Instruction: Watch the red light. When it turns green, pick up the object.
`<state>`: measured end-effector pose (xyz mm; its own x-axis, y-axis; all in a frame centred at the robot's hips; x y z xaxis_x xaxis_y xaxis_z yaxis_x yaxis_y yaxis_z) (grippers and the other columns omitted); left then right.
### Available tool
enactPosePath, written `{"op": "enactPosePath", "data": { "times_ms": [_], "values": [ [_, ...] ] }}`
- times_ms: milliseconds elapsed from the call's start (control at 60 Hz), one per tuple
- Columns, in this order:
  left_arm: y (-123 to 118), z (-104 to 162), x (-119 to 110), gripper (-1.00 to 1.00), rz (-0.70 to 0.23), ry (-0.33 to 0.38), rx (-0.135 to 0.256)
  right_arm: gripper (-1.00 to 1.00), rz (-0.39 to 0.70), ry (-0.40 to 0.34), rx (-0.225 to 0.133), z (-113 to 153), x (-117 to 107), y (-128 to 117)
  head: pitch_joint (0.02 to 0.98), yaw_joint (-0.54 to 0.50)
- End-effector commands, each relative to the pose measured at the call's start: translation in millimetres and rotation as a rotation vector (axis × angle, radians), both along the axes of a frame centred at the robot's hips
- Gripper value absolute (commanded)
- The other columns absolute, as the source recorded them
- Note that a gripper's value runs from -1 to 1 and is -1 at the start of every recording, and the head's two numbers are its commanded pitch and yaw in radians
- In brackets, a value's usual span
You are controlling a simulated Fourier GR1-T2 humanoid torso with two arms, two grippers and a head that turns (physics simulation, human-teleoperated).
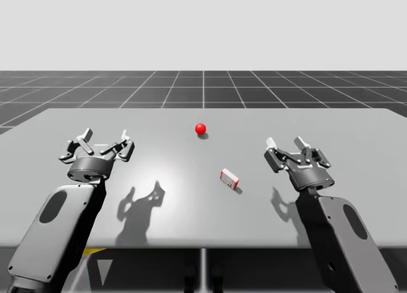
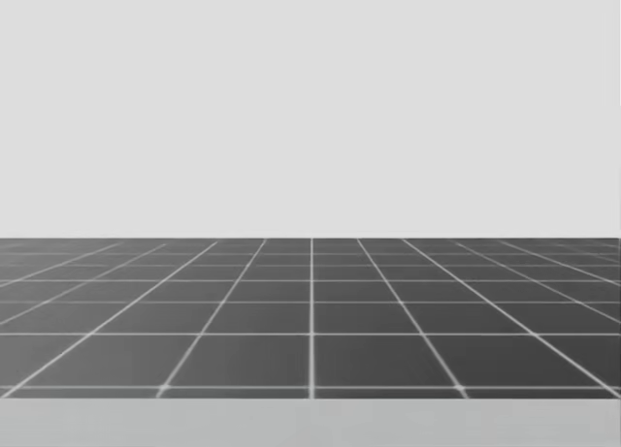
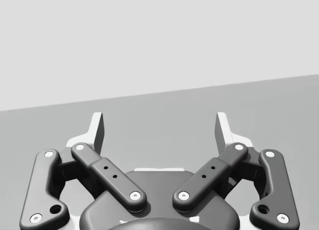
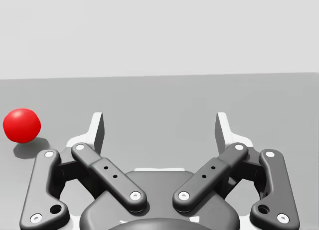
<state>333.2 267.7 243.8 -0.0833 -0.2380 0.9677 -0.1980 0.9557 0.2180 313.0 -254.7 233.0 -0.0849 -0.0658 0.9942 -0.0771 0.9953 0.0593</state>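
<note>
A red ball-shaped light [image 1: 200, 129] sits on the grey table [image 1: 203, 210] past the middle; it is red. A small red and white box [image 1: 229, 178] lies flat a little nearer me and right of the light. My left gripper [image 1: 107, 142] hovers open over the table's left part, far from the box. My right gripper [image 1: 285, 142] stands open to the right of the box, apart from it. In the right wrist view the red light [image 4: 21, 125] rests off beside the open gripper [image 4: 159, 130]. Nothing lies between the fingers of the left gripper [image 3: 159, 130].
The table's far edge [image 2: 310, 400] runs along the bottom of the head view, with a dark grid floor [image 2: 310, 311] beyond. Both arms cast shadows on the table near its front edge.
</note>
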Motion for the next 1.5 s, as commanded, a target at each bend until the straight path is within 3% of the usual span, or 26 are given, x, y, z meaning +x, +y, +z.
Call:
{"op": "enactPosePath", "data": {
  "times_ms": [17,200,483,917,1500],
  "values": [
    [3.9,-5.2,3.8,-1.0,0.01,0.014,0.01,-1.0,-0.019,0.012,0.006,-5.5,1.0,0.8,0.094,0.0],
    [3.8,-5.8,4.0,-1.0,0.008,0.014,0.011,-1.0,-0.002,0.016,-0.009,-4.1,1.7,-0.5,0.132,0.01],
    [3.2,-7.4,5.4,-1.0,0.003,0.021,0.026,-1.0,-0.02,0.017,-0.039,-5.3,2.1,0.3,0.293,0.02],
    [2.1,-7.1,5.5,-1.0,-0.005,0.026,0.035,-1.0,-0.02,0.018,-0.047,-5.8,2.8,0.1,0.524,0.02],
    [0.7,-6.3,4.1,-1.0,-0.011,0.027,0.027,-1.0,-0.019,0.019,-0.046,-5.8,2.5,0.6,0.566,0.02]
  ]
}}
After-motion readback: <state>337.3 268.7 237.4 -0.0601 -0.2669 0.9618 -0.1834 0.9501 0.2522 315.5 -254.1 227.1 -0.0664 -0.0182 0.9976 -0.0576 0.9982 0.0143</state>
